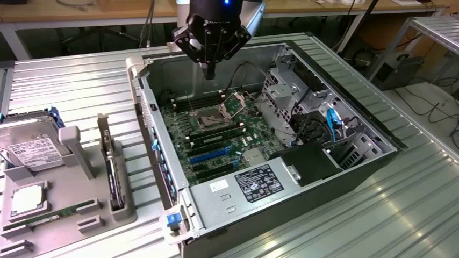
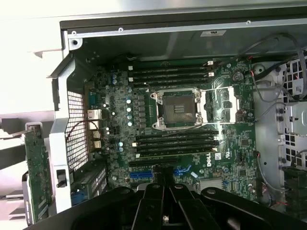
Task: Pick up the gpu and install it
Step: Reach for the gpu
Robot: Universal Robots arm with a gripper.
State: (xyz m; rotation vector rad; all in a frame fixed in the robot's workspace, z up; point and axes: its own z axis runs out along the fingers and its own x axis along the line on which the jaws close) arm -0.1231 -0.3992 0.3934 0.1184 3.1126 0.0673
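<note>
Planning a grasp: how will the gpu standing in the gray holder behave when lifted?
The gpu looks like a thin rigid board, so probably stiff and light. Standing on edge in the gray holder, it may tip if nudged sideways.

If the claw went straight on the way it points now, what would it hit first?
Probably the motherboard inside the open computer case, below the claw; depth leaves the exact spot unclear.

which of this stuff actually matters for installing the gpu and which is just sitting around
For the job: gpu, standing edge-on; gripper, jaws shut, empty, above the open computer case; blue slots.
Lying about: hard drive; cpu chip; memory stick.
</note>
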